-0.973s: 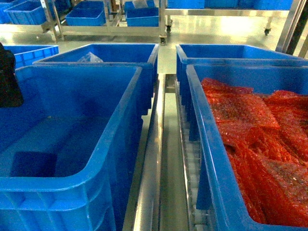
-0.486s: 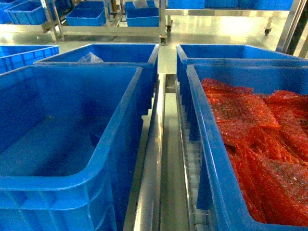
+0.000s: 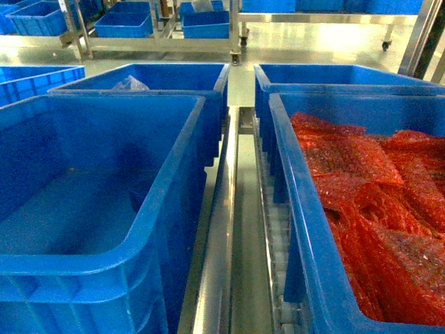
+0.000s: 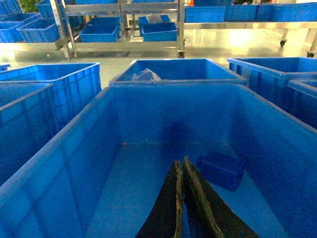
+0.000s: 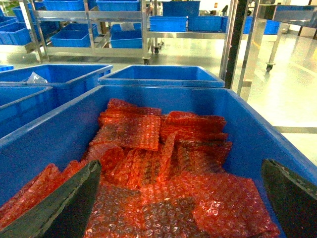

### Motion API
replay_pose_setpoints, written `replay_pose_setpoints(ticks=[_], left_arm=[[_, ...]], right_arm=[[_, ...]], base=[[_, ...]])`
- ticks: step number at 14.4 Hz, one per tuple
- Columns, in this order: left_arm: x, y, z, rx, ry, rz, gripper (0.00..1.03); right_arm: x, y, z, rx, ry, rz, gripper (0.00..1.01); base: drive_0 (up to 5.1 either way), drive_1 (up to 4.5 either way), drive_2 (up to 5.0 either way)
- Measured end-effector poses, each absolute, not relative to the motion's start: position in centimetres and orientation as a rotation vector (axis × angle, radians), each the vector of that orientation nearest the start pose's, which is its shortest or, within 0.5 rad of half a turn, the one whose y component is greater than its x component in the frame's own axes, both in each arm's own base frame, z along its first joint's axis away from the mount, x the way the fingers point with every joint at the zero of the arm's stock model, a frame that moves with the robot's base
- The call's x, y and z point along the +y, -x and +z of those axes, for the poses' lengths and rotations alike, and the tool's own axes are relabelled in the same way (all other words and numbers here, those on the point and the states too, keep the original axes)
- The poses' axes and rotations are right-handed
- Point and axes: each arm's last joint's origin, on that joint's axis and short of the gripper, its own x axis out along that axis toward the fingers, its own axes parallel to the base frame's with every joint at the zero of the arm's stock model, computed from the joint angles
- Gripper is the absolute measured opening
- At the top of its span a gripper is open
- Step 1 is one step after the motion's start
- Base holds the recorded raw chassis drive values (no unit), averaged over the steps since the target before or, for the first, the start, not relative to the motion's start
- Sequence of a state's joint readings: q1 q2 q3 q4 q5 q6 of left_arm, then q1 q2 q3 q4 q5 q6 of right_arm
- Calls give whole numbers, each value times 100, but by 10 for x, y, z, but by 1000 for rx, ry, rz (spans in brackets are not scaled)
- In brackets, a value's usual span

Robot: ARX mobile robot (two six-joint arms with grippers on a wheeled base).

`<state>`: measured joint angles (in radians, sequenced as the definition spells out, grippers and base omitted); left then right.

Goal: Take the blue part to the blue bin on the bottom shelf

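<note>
The blue part (image 4: 221,169), a small dark blue block, lies on the floor of the large blue bin (image 4: 74,148), right of centre. My left gripper (image 4: 180,161) hangs shut and empty over this bin, its tips just left of the part and apart from it. In the head view the same bin (image 3: 177,174) stands at the left with a dim dark shape, the blue part (image 3: 142,196), on its floor. The bin rests on the bottom shelf, whose centre rail (image 3: 221,229) and white rollers (image 3: 278,233) show. My right gripper (image 5: 181,163) is wide open over red bubble wrap (image 5: 148,158). Neither gripper shows in the head view.
A second blue bin (image 3: 299,209) at the right holds the red bubble wrap (image 3: 368,195). Two more blue bins (image 3: 174,73) (image 3: 334,73) stand behind, the left one with a clear plastic bag (image 3: 128,83). Steel racks with blue bins (image 3: 125,24) line the far floor.
The black arm seen at the head view's left edge one second ago has gone out of that view, and the blue part on the bin floor now lies farther right.
</note>
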<state>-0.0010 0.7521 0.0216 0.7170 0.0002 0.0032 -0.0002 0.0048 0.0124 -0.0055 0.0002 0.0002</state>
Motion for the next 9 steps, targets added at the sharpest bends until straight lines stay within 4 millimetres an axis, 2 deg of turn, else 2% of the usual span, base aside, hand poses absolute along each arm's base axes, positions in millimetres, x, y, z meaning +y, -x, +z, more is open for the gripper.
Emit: replay_pose_setpoints(ticks=[9], left_arm=[[0,-122,170,-10,-3,-1,2]], right_arm=[[0,-97,167,-2,0,0,98]], base=[[0,0,0]])
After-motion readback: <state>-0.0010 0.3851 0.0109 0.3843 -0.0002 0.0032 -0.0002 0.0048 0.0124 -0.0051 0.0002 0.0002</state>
